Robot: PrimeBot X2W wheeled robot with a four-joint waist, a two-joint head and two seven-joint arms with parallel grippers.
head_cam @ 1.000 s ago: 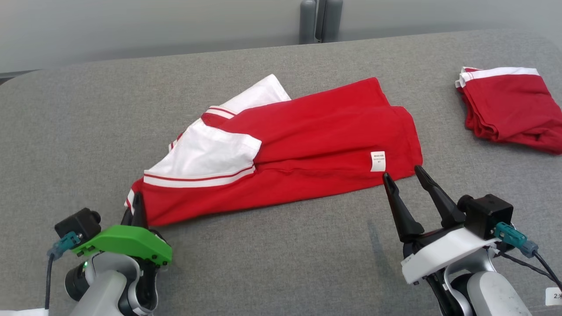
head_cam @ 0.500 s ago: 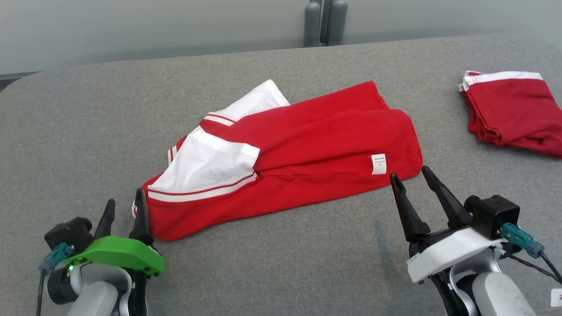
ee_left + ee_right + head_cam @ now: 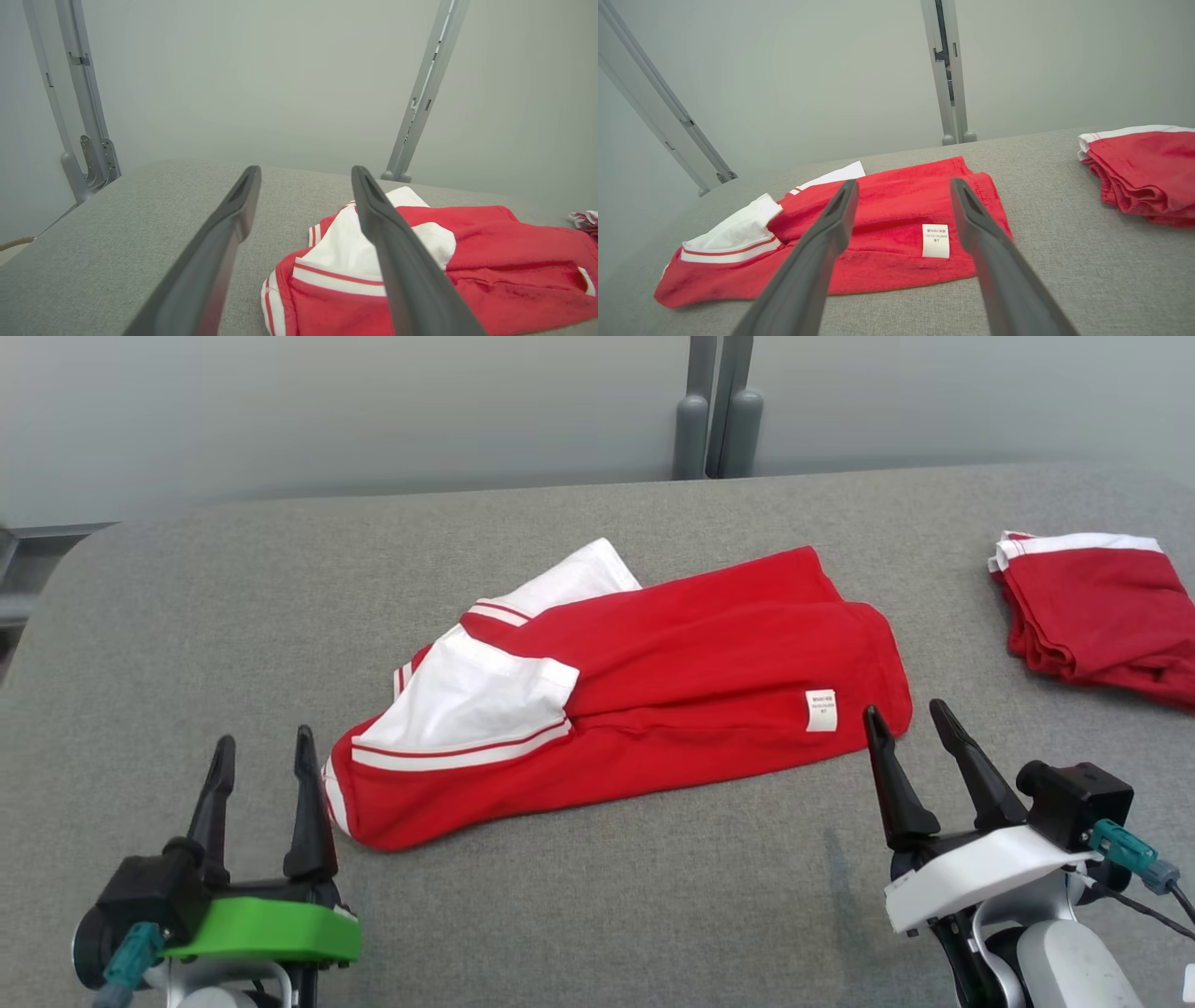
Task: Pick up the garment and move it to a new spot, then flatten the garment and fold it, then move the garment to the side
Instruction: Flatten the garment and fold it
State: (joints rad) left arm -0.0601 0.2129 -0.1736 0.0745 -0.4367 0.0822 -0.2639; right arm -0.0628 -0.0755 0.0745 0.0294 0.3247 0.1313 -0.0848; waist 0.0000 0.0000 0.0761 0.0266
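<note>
Now, garment (image 3: pixel 672 681): a red shirt with white panels and striped trim. It lies rumpled and partly doubled over on itself in the middle of the tabletop (image 3: pixel 187 616), its long side running left to right. Neither tool holds it.
White sleeve (image 3: pixel 476 700): lies on top of the garment's left half, edged with a red and white stripe; a second white piece shows from under the far edge.
Care label (image 3: pixel 821 710): a small white tag facing up on the garment's near right part, close to the hem.
Left tool (image 3: pixel 264 737): at the lower left of the head view, fingers spread wide with nothing between them, pointing away from the robot. Its right finger stands just beside the garment's near left corner; I cannot tell whether it touches.
Right tool (image 3: pixel 906 708): at the lower right, fingers likewise wide apart and empty. The tips are just short of the garment's near right corner, and the left tip is near the care label.
Second garment (image 3: pixel 1092 607): red with a white band, folded into a stack at the far right of the tabletop, well apart from the first.
Tabletop: covered in grey woven cloth, with a rounded far left corner.
Backdrop: a pale grey wall (image 3: pixel 373 411), with grey metal posts (image 3: pixel 719 420) standing behind the tabletop's far edge.
</note>
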